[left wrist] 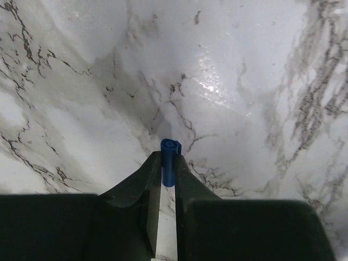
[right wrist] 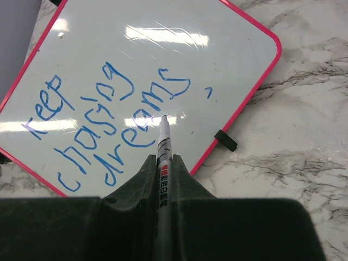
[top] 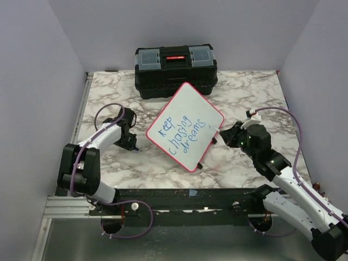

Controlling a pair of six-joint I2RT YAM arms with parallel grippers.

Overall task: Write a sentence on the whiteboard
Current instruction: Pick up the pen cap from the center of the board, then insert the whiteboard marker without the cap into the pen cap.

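Right gripper (right wrist: pixel 163 163): fingers pinched on a slim white-and-grey marker (right wrist: pixel 163 138), its tip pointing at the flat white whiteboard (right wrist: pixel 179 60) with thin red rim, just ahead on the grey-veined marble table (top: pixel 244 92); whether the tip touches cannot be told. The whiteboard lies skewed between the two arms, bearing the blue handwritten sentence (right wrist: pixel 109 119) "keep chasing dreams" in three slanted lines, its far corner beside a black plastic toolbox (top: pixel 175 70). Left gripper (left wrist: pixel 168 159): clamped on a small blue cap (left wrist: pixel 169 149), apart from the whiteboard's left edge.

A marker (right wrist: pixel 162 147) poised over the whiteboard (right wrist: pixel 217 65).
Jaws grip it, tip at twelve o'clock by the sentence (right wrist: pixel 109 119); marble surface (right wrist: pixel 304 136) at three.
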